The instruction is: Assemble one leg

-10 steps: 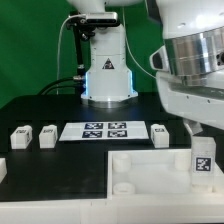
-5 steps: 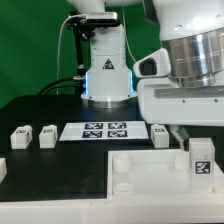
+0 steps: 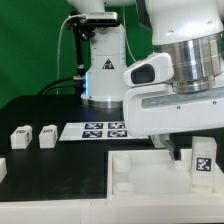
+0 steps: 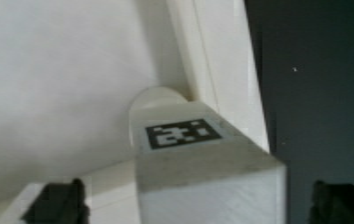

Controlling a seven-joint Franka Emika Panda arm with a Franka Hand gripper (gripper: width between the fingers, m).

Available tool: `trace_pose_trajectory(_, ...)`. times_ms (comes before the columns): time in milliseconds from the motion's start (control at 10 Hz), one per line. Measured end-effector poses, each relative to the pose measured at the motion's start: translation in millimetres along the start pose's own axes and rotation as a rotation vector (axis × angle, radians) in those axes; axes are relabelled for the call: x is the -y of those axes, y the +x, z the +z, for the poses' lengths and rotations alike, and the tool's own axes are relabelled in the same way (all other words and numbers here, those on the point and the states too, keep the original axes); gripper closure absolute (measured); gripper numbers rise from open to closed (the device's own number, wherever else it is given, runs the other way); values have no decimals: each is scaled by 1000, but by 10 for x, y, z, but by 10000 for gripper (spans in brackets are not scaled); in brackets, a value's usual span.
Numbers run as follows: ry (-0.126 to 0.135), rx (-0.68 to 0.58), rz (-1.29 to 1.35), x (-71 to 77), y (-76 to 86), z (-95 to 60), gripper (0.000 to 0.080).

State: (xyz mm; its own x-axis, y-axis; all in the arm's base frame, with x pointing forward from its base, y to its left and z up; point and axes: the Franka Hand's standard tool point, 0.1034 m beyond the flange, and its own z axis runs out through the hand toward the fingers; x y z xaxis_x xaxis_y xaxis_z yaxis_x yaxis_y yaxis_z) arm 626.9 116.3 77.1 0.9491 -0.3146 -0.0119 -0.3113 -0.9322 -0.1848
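1. The pincer (image 4: 197,201) is open. Its fingertips (image 4: 53,201) stand on either side of a leg (image 4: 202,165), and neither appears to touch it.
2. That leg sits at the edge of the tray (image 4: 67,90), with the dark bench (image 4: 325,80) just beside it.
3. If the pincer closes off-centre, one fingertip would meet the leg first and could tip or twist it.
4. If the pincer goes too low, a fingertip could jam against the tray rim.

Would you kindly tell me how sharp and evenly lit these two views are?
Exterior view: the marker board is fairly crisp, while the near white arm is bright and soft. Wrist view: soft throughout, the tag on the leg blurred, the dark fingertips out of focus.
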Motion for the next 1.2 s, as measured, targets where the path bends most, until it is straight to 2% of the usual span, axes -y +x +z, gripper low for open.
trace_pose_trajectory(200,2,5,142,-14,-11,9,501)
trace_pose_trajectory(500,1,5,420,-31,-7,11,501)
trace_pose_trajectory(700,16,-5,771,-14,-5,22,501)
trace_pose_trajectory(900,75,4,1206,-24,18,35,501)
trace_pose_trajectory(1000,94,20,1247,-60,28,33,501)
trace_pose_trajectory(1200,95,23,1232,-54,21,37,501)
